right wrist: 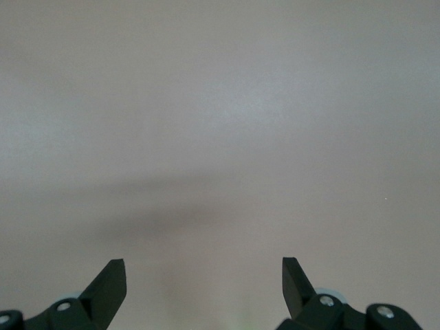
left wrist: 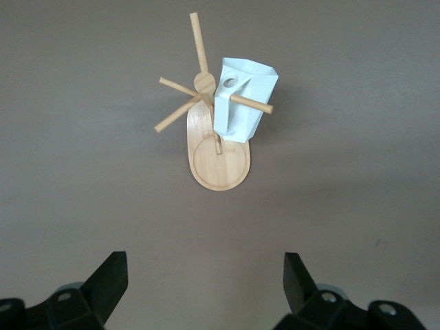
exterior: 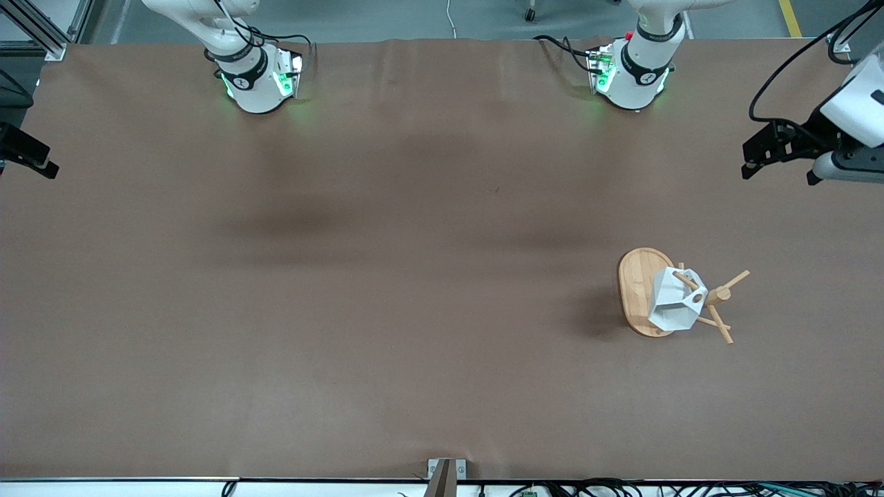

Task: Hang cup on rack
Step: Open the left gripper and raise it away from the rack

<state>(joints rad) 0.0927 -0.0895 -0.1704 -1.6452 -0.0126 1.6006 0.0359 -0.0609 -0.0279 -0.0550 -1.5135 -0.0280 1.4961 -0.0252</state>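
Note:
The white faceted cup (exterior: 671, 304) hangs by its side tab on a peg of the bamboo rack (exterior: 635, 283), above the oval base, toward the left arm's end of the table. Both also show in the left wrist view, the cup (left wrist: 240, 110) on the rack (left wrist: 220, 165). My left gripper (exterior: 753, 157) is open and empty, up in the air near the table's end, well apart from the rack; its jaws (left wrist: 205, 271) stand wide apart. My right gripper (exterior: 27, 155) is open and empty (right wrist: 203, 275) over the table's other end and waits.
A brown cover (exterior: 387, 276) spans the whole table. The two arm bases (exterior: 259, 79) (exterior: 632, 72) stand along the edge farthest from the front camera. A small metal mount (exterior: 442, 476) and cables sit at the nearest edge.

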